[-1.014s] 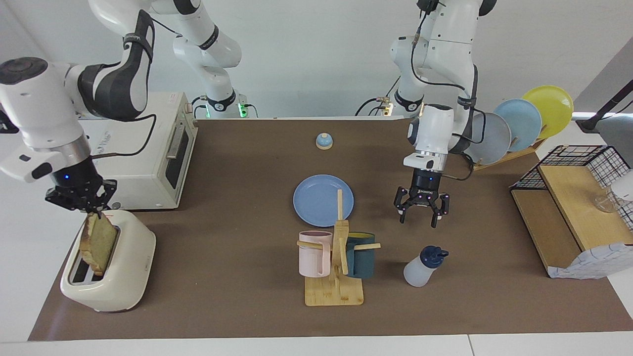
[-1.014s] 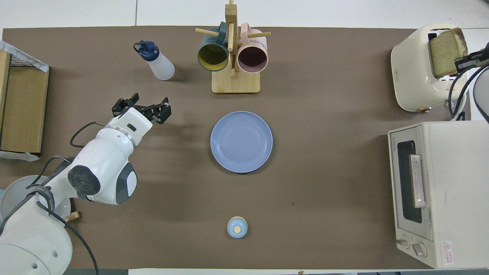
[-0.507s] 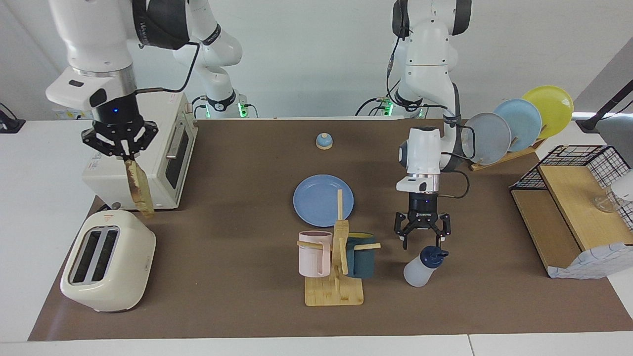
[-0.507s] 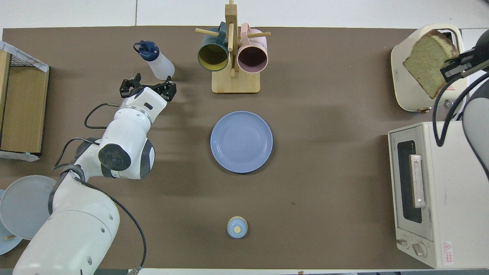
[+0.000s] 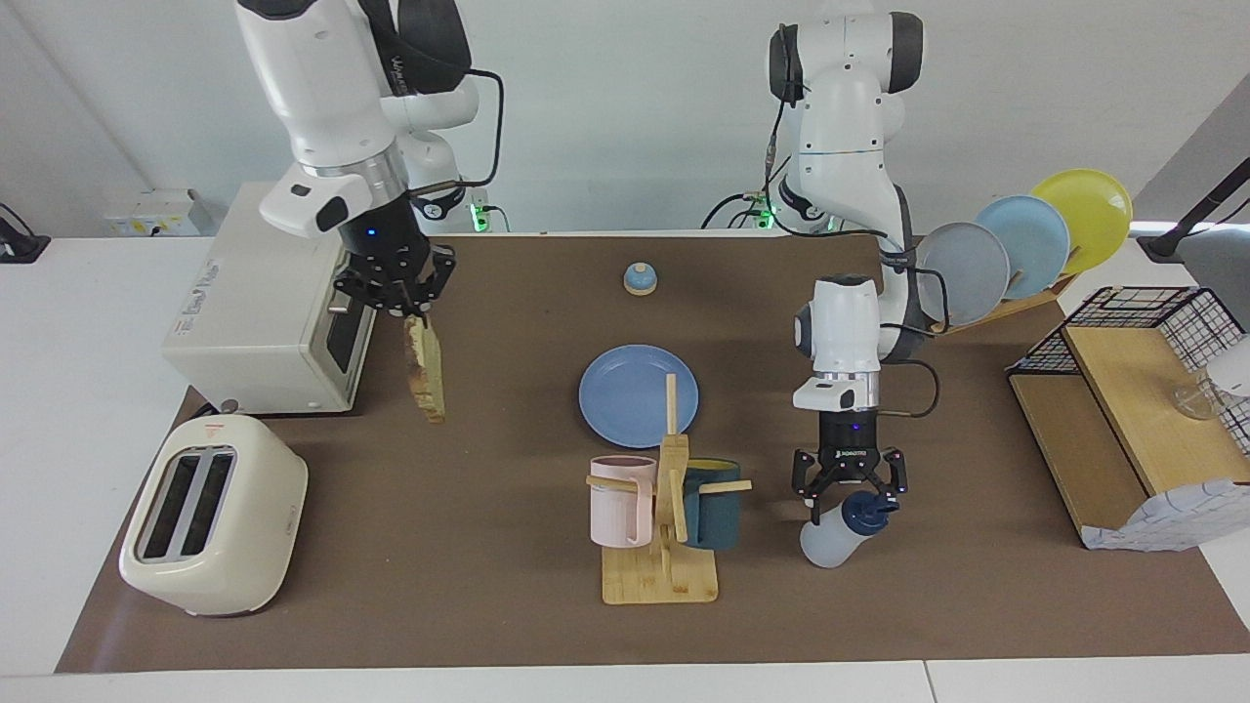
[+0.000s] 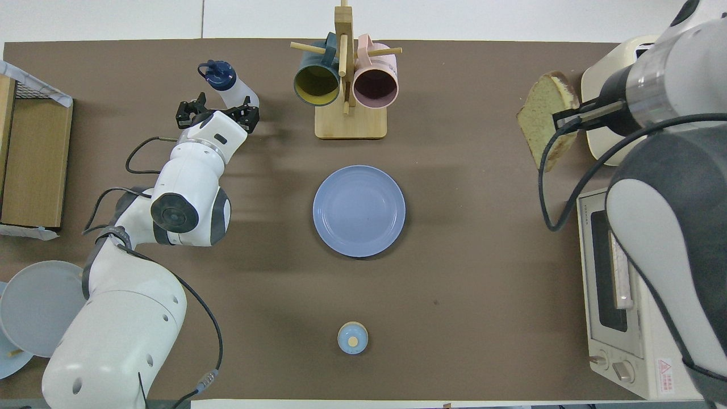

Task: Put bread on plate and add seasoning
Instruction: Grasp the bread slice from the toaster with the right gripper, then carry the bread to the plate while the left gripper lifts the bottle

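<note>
We are carrying the bread [image 5: 426,369] in our right tool [image 5: 398,305], pinched by its top edge and hanging over bare counter [image 5: 469,508] between the toaster oven [image 5: 264,303] and the plate [image 5: 639,394]. The slice is dangling from a thin crust grip, so we are risking it swinging, tearing or slipping free short of the plate, or landing half off the rim. Our left tool [image 5: 850,493] is standing spread wide around the seasoning [image 5: 838,529], close by its dark cap, not yet gripping. The bottle is standing upright, so closing off-centre there could be knocking it over or pushing it toward the mug stand [image 5: 662,532].
</note>
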`<state>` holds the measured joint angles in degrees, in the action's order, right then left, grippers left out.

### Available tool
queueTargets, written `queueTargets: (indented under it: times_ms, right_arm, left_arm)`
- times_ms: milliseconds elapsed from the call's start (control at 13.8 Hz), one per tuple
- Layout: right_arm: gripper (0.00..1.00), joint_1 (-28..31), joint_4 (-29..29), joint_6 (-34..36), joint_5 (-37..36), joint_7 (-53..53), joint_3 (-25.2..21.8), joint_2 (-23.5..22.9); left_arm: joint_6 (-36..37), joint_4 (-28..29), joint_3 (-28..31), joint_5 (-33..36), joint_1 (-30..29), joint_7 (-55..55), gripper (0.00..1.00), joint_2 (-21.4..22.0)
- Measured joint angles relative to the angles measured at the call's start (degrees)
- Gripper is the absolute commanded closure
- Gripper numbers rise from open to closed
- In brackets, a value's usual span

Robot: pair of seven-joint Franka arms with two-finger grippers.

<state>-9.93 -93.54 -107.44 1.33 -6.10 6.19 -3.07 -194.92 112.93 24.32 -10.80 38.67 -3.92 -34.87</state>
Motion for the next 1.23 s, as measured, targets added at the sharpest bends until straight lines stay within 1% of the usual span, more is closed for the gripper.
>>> queueTargets:
  times_ms: [145,290,435,579,724,942,1231]
  right_arm:
    - [1.00,-5.5,-4.8,-4.5,0.0,-8.6,0.1,1.5]
    - [1.00,-9.7,-7.7,-8.4,0.1,-15.9,0.2,1.6]
    - [1.00,-14.1,-10.5,-13.7,0.1,-23.4,0.2,0.5]
    - [1.00,-17.1,-11.7,-18.6,0.1,-28.6,0.2,-1.6]
    - [1.00,-18.6,-12.2,-23.1,0.1,-29.9,0.2,-4.0]
    - [1.00,-19.0,-13.4,-28.5,0.1,-29.9,0.1,-6.3]
    - [1.00,-20.0,-17.7,-32.9,0.1,-29.7,0.1,-6.6]
  left_arm:
    - [2.3,-1.3,0.0,0.0,-0.1,0.0,0.00,-0.2]
    - [3.2,-1.9,-0.2,0.0,0.0,0.0,0.00,-0.5]
    - [3.8,-2.2,-0.3,0.0,0.0,0.0,0.00,-0.7]
    - [4.2,-2.4,-0.3,0.1,0.0,0.0,0.00,-0.9]
    - [5.0,-2.8,-0.2,0.1,0.0,0.0,0.00,-1.0]
    - [6.7,-4.0,-0.5,0.1,0.0,0.0,0.00,-1.1]
    - [6.8,-4.2,-1.5,0.1,-0.4,-1.7,0.00,-1.4]
